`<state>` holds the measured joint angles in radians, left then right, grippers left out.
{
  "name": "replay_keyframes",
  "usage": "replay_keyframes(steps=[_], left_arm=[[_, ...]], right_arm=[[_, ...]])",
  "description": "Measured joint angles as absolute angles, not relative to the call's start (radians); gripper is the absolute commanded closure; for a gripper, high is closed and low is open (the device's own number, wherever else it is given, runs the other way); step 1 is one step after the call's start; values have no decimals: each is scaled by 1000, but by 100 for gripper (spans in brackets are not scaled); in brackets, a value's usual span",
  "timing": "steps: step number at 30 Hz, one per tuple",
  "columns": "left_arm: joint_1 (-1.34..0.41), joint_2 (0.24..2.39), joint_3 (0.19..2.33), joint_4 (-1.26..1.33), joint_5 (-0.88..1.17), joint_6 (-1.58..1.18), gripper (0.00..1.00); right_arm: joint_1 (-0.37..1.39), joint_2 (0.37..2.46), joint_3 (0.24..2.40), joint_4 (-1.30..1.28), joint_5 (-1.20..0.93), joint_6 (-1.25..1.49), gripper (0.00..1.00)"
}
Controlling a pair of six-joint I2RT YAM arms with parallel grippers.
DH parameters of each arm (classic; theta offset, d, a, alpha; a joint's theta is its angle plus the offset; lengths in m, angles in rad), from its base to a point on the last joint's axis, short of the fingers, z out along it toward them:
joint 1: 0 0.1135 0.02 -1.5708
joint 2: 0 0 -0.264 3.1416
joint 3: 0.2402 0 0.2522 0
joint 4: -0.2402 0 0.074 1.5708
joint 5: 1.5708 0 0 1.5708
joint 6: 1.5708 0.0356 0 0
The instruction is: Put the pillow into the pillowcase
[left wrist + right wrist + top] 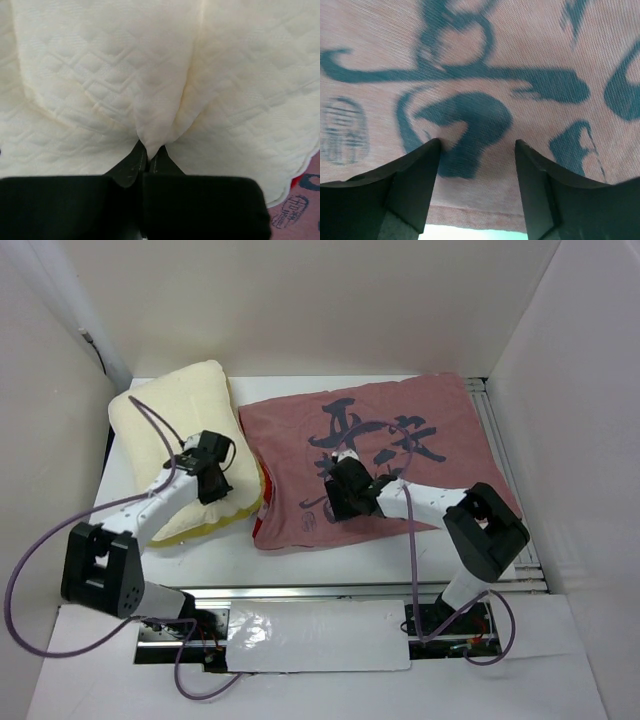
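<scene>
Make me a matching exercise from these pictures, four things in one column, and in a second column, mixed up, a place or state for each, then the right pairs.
Column one
1. the pillow
2. the pillowcase
3. left gripper
4. right gripper

Column two
A. fingers apart, tips on pink cloth with dark calligraphy
B. cream-white, lying on the left side in the top view
C. fingers closed on a pinched fold of cream quilted fabric
D. spread flat on the right side, calligraphy face up

Pairs: 1-B, 2-D, 3-C, 4-A
</scene>
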<state>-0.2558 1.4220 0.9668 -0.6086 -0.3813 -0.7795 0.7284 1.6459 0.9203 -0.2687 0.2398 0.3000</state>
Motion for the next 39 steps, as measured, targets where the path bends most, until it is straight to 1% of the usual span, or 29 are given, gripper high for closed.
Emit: replay_keyframes(steps=[1,3,8,12,16,18,19,20,21,22,23,26,29,33,36,39], left_arm=[[-244,1393,963,-614,-379,-786,100],[-212,1321,964,-641,-380,-795,100],[-159,1127,1032,-738,-415,-814,100],[-163,1028,1107,-739,-389,-813,100],[-201,1024,1118,-721,-342,-810,100],[-235,1068,1118,-707,-316,-803,100],[-255,1094,1118,-694,-303,-790,100],[-284,1134,1118,-673,-282,-783,99],[-312,1171,1118,-651,-254,-764,87],[-341,1209,1118,-625,-215,-745,62],[-372,1244,1118,-594,-166,-714,1],[-462,1308,1122,-489,-6,-625,0],[-530,1313,1151,-437,51,-464,0],[-531,1251,1147,-372,24,-178,0],[-506,1166,1069,-343,41,-28,0],[-488,1132,975,-319,97,58,0]], right_arm=[[723,1646,917,-270,241,299,41],[707,1642,886,-272,245,308,44],[674,1563,808,-278,250,337,43],[643,1506,762,-312,260,364,42],[592,1443,708,-340,247,400,42],[566,1397,691,-371,238,410,38],[557,1377,688,-380,236,413,38],[551,1356,686,-389,233,413,37],[550,1335,686,-391,228,414,34],[549,1321,687,-391,222,415,32],[549,1311,689,-392,217,414,30],[549,1304,702,-396,195,407,25],[549,1304,716,-400,179,397,25],[550,1296,722,-398,135,366,24],[550,1288,722,-396,103,345,23],[550,1290,725,-398,87,331,23]])
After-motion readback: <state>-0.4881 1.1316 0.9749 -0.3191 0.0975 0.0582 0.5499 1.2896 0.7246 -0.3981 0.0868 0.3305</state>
